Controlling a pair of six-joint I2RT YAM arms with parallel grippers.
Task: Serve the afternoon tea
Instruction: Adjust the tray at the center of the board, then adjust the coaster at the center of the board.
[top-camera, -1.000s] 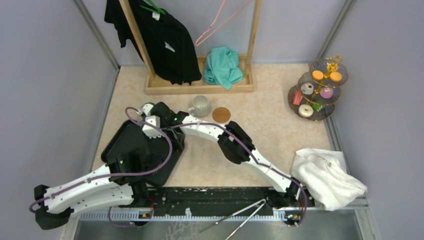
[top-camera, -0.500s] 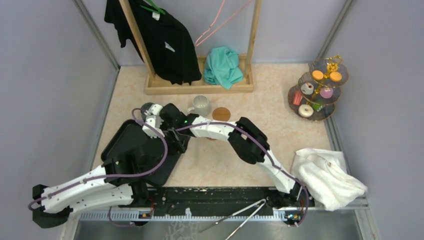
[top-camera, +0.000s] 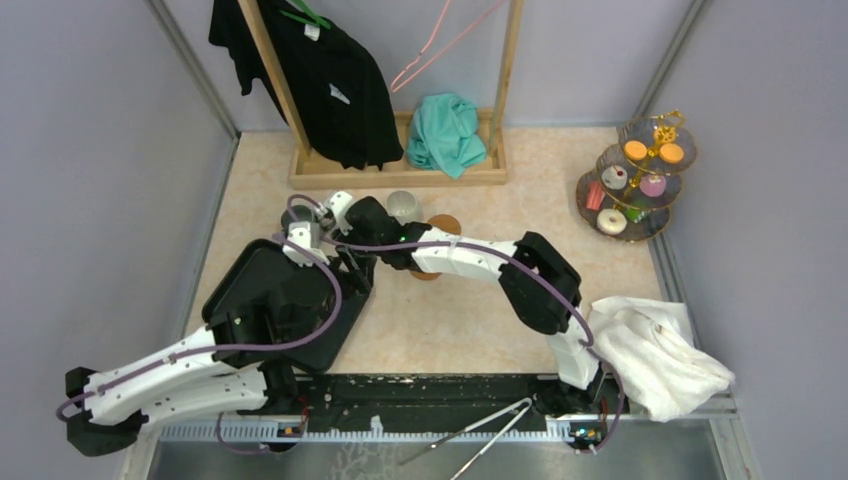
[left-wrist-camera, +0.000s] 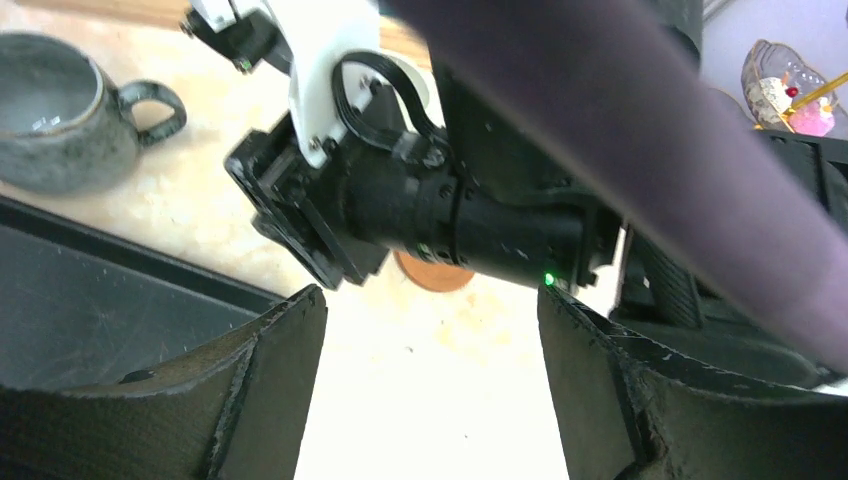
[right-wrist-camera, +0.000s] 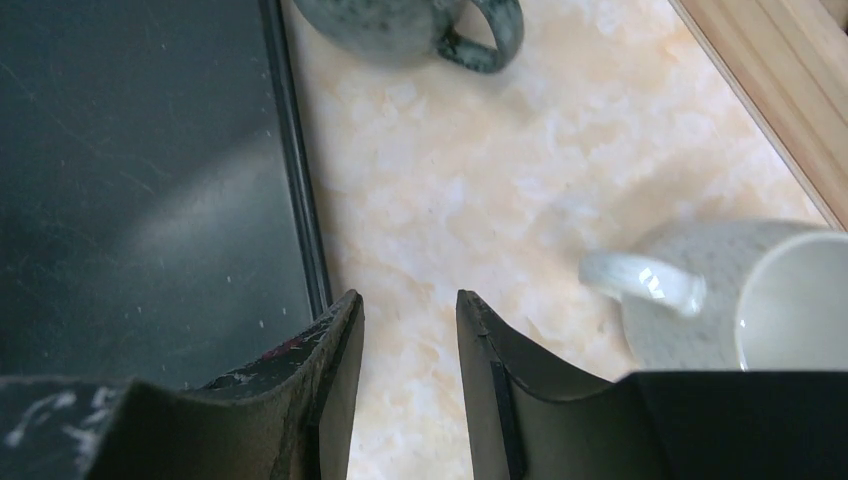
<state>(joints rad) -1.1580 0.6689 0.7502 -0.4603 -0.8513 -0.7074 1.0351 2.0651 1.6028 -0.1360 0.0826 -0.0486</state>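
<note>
The three-tier glass stand (top-camera: 635, 180) with its sweets stands at the far right of the table, and its edge shows in the left wrist view (left-wrist-camera: 790, 85). The grey mug (top-camera: 292, 216) sits just beyond the black tray's far corner, close ahead of my right gripper (right-wrist-camera: 408, 312), which is open over bare table. My left gripper (left-wrist-camera: 430, 330) is open too, with only table between its fingers, at the tray's right edge (top-camera: 350, 272). The right wrist (left-wrist-camera: 420, 200) crosses in front of it. The grey mug (left-wrist-camera: 50, 125) lies to its upper left (right-wrist-camera: 400, 20).
The black tray (top-camera: 250, 300) lies under the left arm. A white speckled mug (top-camera: 403, 205) and a brown coaster (top-camera: 447, 224) sit behind the right arm. A wooden clothes rack (top-camera: 400, 175) stands at the back. A white towel (top-camera: 650, 355) and metal tongs (top-camera: 480, 430) lie near the front edge.
The right gripper has opened wider and drawn off the tray's corner toward the far side, its elbow swinging right. The left gripper has opened a little and edged farther along the tray.
</note>
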